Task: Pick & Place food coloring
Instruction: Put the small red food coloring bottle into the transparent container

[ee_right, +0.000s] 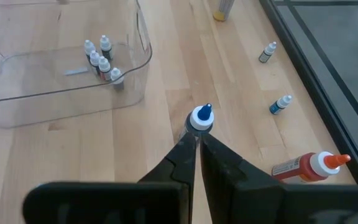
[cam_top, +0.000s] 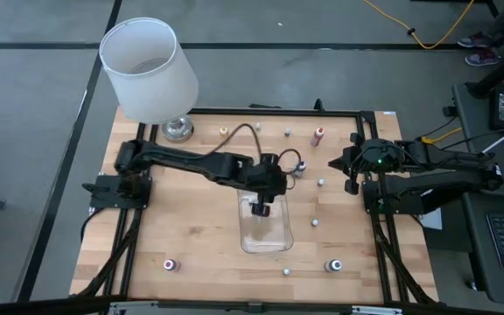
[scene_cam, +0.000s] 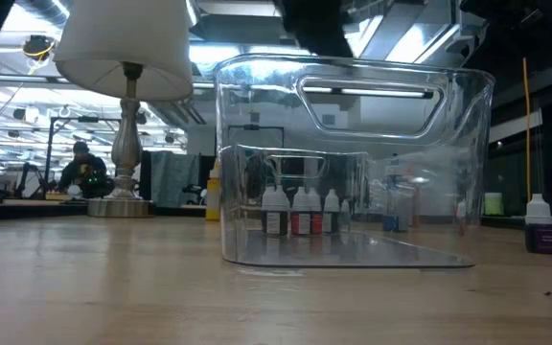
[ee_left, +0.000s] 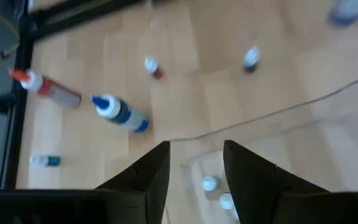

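No readable labels, left gripper released above clear tray holding bottles, right gripper clenched empty, wood table, lamp, office behind.

I see a grey floor around my wooden table, and a white lamp.

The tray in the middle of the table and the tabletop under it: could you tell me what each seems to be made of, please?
The tray looks like clear, glossy plastic: the little bottles inside show straight through its wall, and ceiling lights glint along its rim. The tabletop looks like pale wood with a smooth, matte finish: plank seams and grain run across it, though whether it is solid wood or veneer cannot be told.
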